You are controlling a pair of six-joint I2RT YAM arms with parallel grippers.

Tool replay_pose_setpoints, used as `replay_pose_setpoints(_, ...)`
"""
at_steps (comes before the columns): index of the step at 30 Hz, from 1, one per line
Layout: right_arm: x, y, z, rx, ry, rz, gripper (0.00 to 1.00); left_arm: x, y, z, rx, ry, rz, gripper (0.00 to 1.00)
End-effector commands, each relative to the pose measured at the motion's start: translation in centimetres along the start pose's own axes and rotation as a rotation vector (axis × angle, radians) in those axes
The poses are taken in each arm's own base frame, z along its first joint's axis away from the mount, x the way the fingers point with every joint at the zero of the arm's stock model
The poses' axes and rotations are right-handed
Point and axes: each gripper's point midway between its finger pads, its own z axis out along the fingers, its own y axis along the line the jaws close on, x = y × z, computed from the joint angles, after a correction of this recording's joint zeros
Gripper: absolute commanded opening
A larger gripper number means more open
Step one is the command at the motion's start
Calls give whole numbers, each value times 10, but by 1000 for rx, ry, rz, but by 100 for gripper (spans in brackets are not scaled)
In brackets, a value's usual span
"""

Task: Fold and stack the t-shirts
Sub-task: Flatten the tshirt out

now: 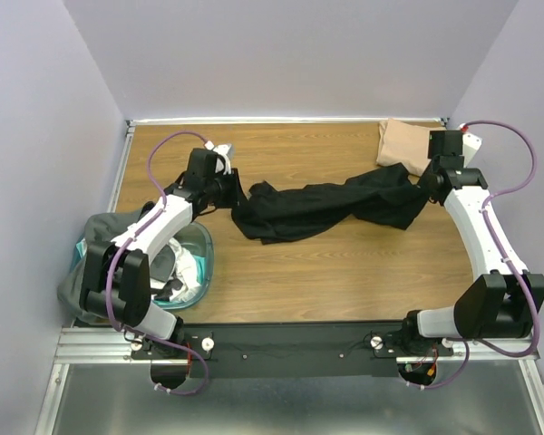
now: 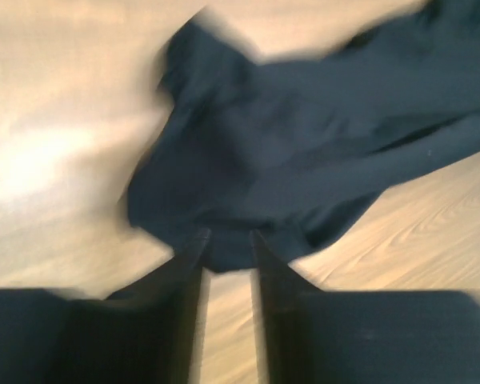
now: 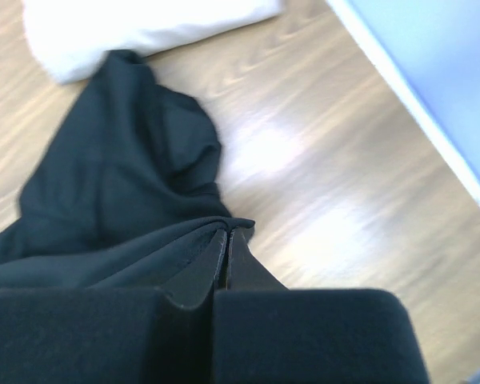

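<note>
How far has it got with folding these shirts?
Done: a tan shirt looks folded at the far right corner. In hand: the black shirt lies stretched and unfolded between the arms; the right gripper pinches one end, the left gripper is at the other, grip unclear. Left: fold it, then the grey shirt and white shirt crumpled at the tub. Nothing is stacked yet.
</note>
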Motion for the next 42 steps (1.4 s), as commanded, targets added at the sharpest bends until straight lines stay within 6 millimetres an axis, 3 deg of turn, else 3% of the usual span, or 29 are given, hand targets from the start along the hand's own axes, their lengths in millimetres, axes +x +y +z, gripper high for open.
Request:
replay_pose_setpoints(1,-18,-34,-4,127,-46,-35,1,16,6,-9,-18,36,29,49)
replay_pose_setpoints(5,-10,-39,3,158,-27,-46,0,19,17,8,-53,74,17,51)
replay_pose_setpoints(12,8,-44,8,155,16,-28,0,-8,1,47,49,22,-41,52)
replay_pose_setpoints(13,10,-43,9,150,20,-26,0,-22,-5,52,75,-10,-35,52)
replay_pose_setpoints(16,15,-39,9,127,35,-12,0,-19,-4,80,95,23,-44,52)
replay_pose_setpoints(18,16,-39,8,121,35,-2,0,-21,-5,88,103,21,-40,52)
replay_pose_setpoints(25,25,-37,7,101,51,26,1,-8,1,121,112,68,-27,53)
replay_pose_setpoints(31,26,-38,4,98,45,36,0,0,-16,131,150,95,-17,53)
replay_pose_setpoints(42,26,-36,5,89,50,38,0,26,0,146,87,150,-31,54)
